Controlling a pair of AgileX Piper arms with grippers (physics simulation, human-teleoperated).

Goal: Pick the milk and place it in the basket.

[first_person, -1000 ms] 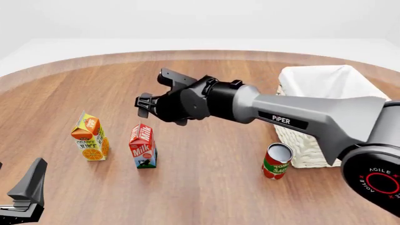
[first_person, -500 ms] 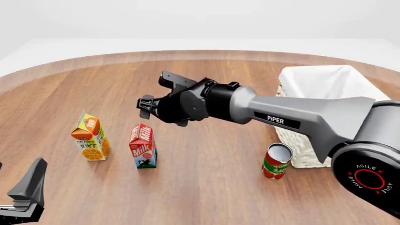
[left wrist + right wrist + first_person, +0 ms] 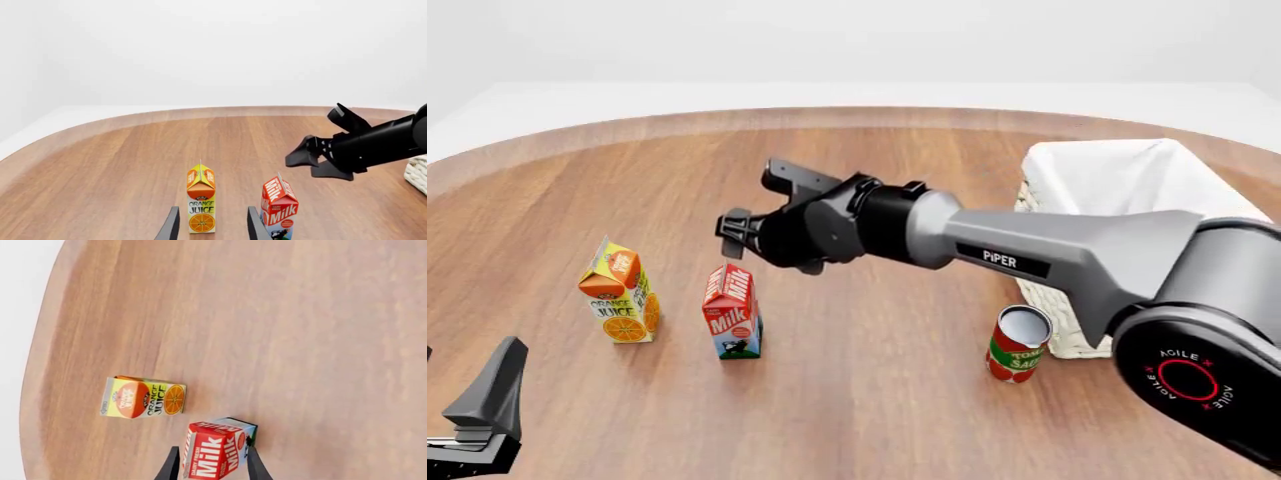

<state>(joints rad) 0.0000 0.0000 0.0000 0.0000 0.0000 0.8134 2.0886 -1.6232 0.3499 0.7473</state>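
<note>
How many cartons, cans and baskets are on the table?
Cartons: 2, the milk and the orange juice carton
Cans: 1, the tomato sauce can
Baskets: 1, the basket
Total: 4

A round brown wooden table (image 3: 868,400) holds four things. The milk (image 3: 733,312) stands up just beside an orange juice carton (image 3: 621,291). A red tomato sauce can (image 3: 1016,344) stands near the big white basket (image 3: 1068,330).
</note>
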